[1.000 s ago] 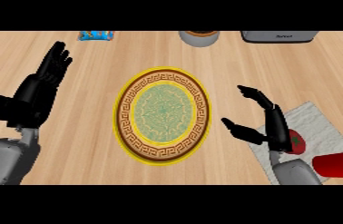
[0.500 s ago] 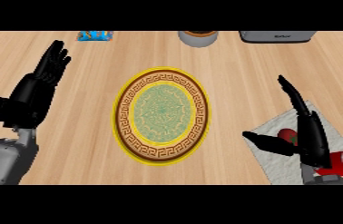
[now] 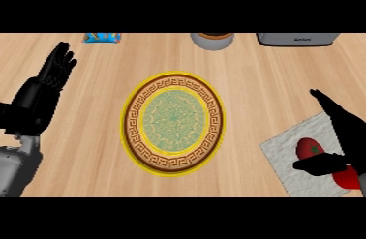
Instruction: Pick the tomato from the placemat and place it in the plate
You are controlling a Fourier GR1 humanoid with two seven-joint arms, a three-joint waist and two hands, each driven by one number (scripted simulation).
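The step in hand looks like the reach for the pick: the right hand (image 3: 342,136) hangs over the placemat (image 3: 286,153) at the counter's (image 3: 93,112) lower right, spread open and holding nothing. The tomato (image 3: 310,149) lies on the placemat, in the gap between the straight fingers (image 3: 325,103) above it and the thumb just below it. Next, the hand likely needs to close round the tomato, then carry it left to the plate (image 3: 174,121). The left hand (image 3: 43,95) rests open at the left edge.
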